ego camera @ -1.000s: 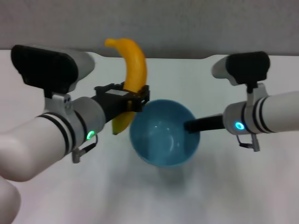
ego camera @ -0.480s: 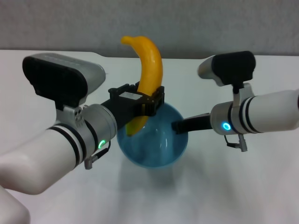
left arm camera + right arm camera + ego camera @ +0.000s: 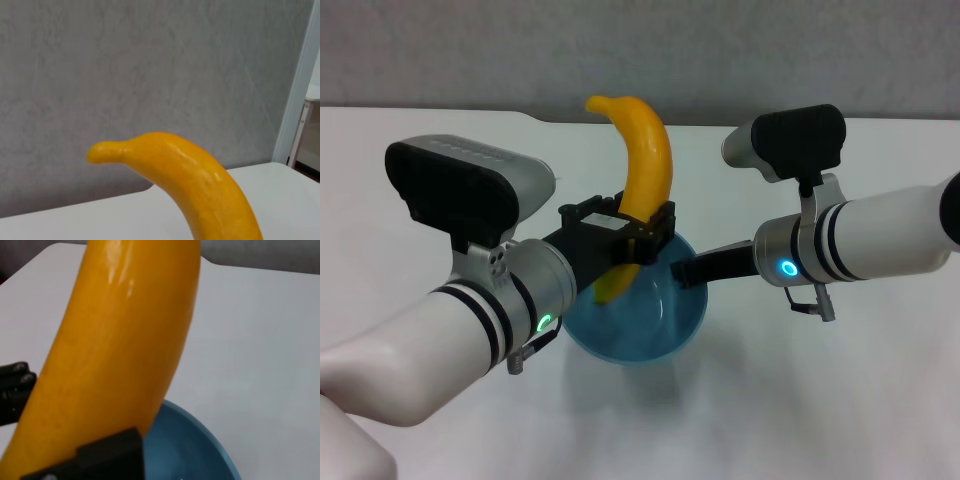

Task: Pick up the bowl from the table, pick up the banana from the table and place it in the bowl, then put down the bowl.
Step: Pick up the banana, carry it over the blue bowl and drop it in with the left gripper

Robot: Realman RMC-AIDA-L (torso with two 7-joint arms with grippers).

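My left gripper (image 3: 632, 236) is shut on the yellow banana (image 3: 646, 150) and holds it nearly upright, stem end up. The banana's lower end hangs just over the inside of the light-blue bowl (image 3: 650, 328). My right gripper (image 3: 686, 270) is shut on the bowl's right rim and holds it above the white table (image 3: 850, 400); a shadow lies beneath the bowl. The left wrist view shows the banana's upper part (image 3: 200, 185). The right wrist view shows the banana (image 3: 115, 340) close up, a black left finger (image 3: 102, 457) on it, and the bowl (image 3: 185, 445) below.
The table's far edge has a shallow notch (image 3: 620, 120) in front of a grey wall (image 3: 770, 50). White tabletop lies on all sides of the arms. A pale frame post (image 3: 300, 80) stands at the wall's edge.
My left arm has carried the banana rightward and my right arm has brought the bowl leftward and a little nearer. The banana's lower end now sits over the bowl instead of beside it.
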